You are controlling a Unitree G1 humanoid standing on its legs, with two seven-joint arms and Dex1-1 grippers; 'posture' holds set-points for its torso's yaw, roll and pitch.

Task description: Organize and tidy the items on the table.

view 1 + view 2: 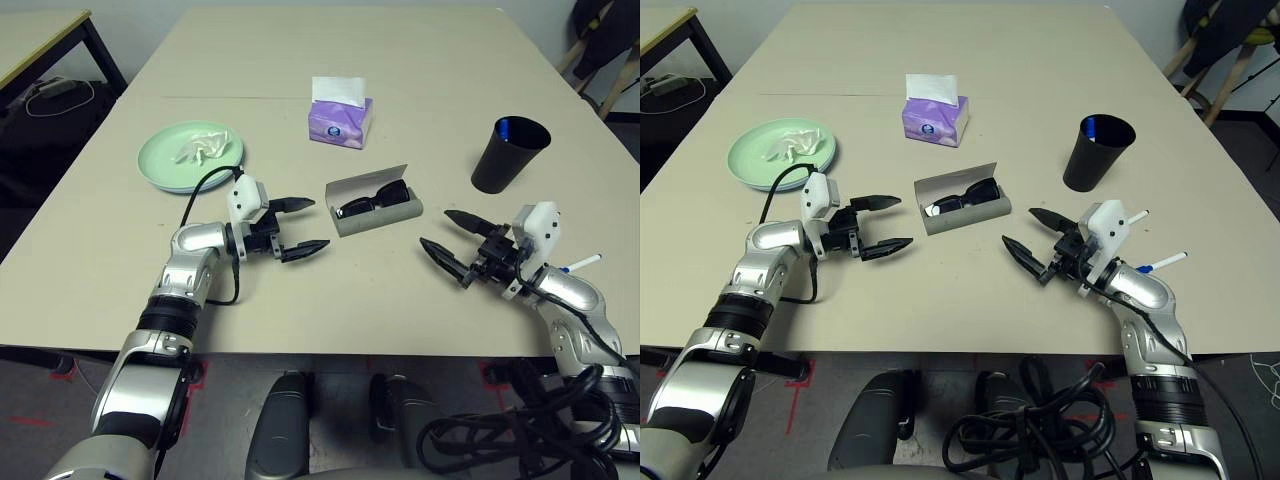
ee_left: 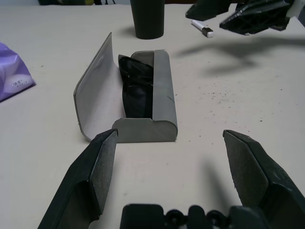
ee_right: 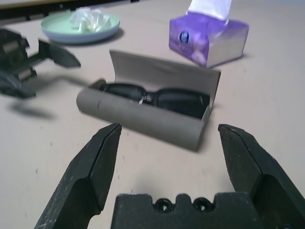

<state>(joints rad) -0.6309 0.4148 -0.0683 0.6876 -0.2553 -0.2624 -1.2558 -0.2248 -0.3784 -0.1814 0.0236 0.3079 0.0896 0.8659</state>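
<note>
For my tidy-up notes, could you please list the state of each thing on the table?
Glasses case: lid open, sunglasses inside.
Plate: crumpled tissue on it.
Tissue box: a tissue sticking up.
Cup: upright.
Pen: lying flat.
Left claw: open, holding nothing.
Right claw: open, holding nothing.

You've got sunglasses (image 1: 372, 201) in the open case (image 1: 375, 212) mid-table (image 1: 420, 80), tissue box (image 1: 340, 120) behind it, plate (image 1: 190, 156) with tissue (image 1: 200, 148) far left, cup (image 1: 510, 153) right, pen (image 1: 583, 263) near right edge.
</note>
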